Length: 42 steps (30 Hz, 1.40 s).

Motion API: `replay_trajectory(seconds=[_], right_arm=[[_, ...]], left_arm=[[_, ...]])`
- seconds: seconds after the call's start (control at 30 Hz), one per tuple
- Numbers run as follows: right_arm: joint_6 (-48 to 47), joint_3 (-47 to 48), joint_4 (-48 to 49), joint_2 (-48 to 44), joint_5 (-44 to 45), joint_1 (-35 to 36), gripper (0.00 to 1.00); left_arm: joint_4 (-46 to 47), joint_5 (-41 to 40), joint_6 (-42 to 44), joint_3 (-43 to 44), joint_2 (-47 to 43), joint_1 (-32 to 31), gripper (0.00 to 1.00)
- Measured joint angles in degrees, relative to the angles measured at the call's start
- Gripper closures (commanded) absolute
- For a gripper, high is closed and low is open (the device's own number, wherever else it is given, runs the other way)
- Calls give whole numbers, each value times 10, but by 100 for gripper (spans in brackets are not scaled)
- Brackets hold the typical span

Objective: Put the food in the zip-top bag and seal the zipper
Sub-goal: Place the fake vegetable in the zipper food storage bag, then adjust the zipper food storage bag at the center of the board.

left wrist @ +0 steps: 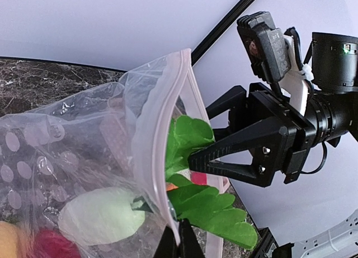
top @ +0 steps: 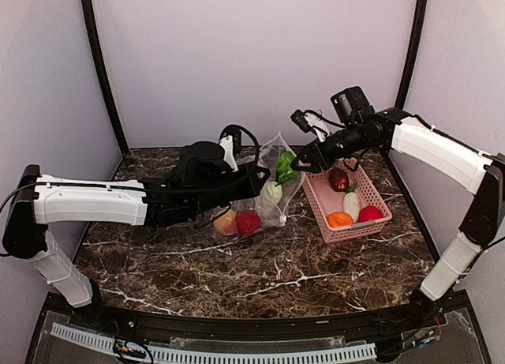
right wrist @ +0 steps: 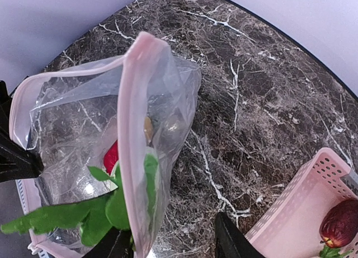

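1. And the left claw (left wrist: 179,244) is clamped on the zip-top bag (top: 276,212) rim, while the right claw (right wrist: 170,233) stands apart at its mouth.
2. The bag sits mid-desk, long axis 7 to 1 o'clock, zipper (left wrist: 162,146) end at 1.
3. Dark marble desk (top: 260,277), pale lilac walls (top: 252,56).

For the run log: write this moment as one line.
left claw: shut on zip-top bag rim; right claw: open at bag mouth; white vegetable: in bag, leaves out; zipper: unsealed

dark marble tabletop (top: 260,277), pale walls (top: 252,56), blk posts (top: 99,72)
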Motion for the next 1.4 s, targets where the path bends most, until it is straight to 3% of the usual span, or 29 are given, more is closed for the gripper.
replay_trajectory(seconds=[0.23, 0.33, 0.4, 0.57, 0.87, 1.17, 1.27, 1.4], right_arm=[[3, 0, -17, 3, -15, 0, 51], [1, 0, -25, 3, -24, 0, 61], [1, 0, -32, 3, -26, 0, 74], [6, 9, -47, 7, -35, 0, 87], [13, 103, -46, 17, -76, 0, 93], [17, 148, -63, 20, -94, -11, 71], [5, 180, -63, 13, -92, -47, 57], [-10, 184, -59, -12, -84, -108, 49]], left_arm=[[0, -5, 1, -7, -2, 0, 99], [0, -10, 1, -10, -2, 0, 99], [0, -11, 2, -11, -2, 0, 99], [0, -11, 3, -11, -2, 0, 99], [-13, -8, 20, -7, -1, 5, 99], [-118, -15, 90, 68, -28, 12, 99], [-151, -69, 118, 63, -87, 19, 99], [-207, -64, 132, 78, -134, 55, 99]])
